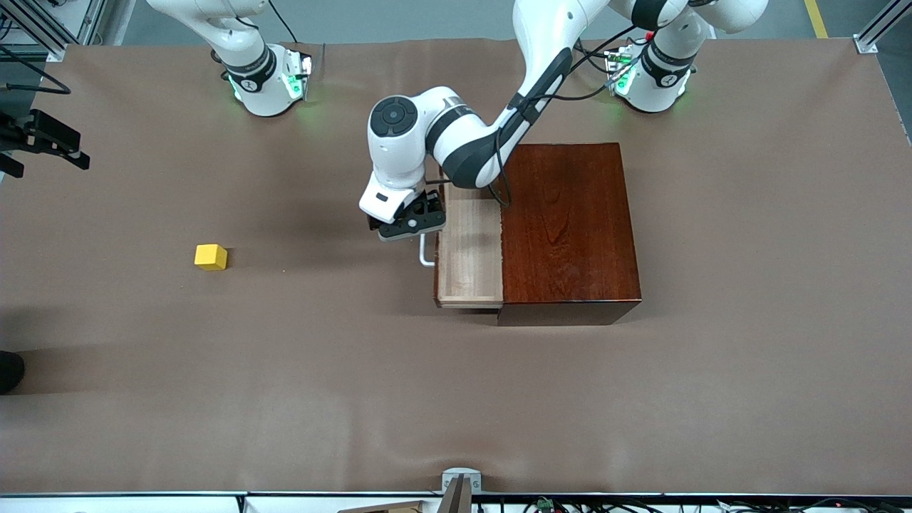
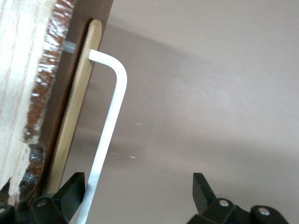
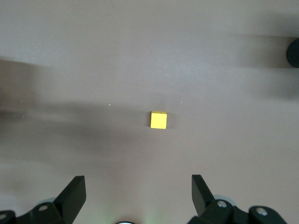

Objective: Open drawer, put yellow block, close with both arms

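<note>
The dark red-brown wooden box [image 1: 570, 228] stands mid-table. Its drawer [image 1: 469, 249] is pulled partly out toward the right arm's end, showing the pale-wood tray. My left gripper [image 1: 408, 223] is at the white bar handle [image 1: 425, 256]. In the left wrist view the left gripper [image 2: 138, 186] is open; the handle [image 2: 110, 116] runs just inside one finger [image 2: 70, 191], and the other finger stands well apart. The yellow block [image 1: 211, 256] lies on the table toward the right arm's end. My right gripper [image 3: 138, 186] is open and empty, high above the table, with the block [image 3: 159, 120] below it.
The brown table cover [image 1: 356, 377] spreads around the box. My black right gripper juts in at the right arm's end, and a dark round object [image 1: 8, 370] sits at that edge. The right arm's base [image 1: 267, 82] stands at the table's robot side.
</note>
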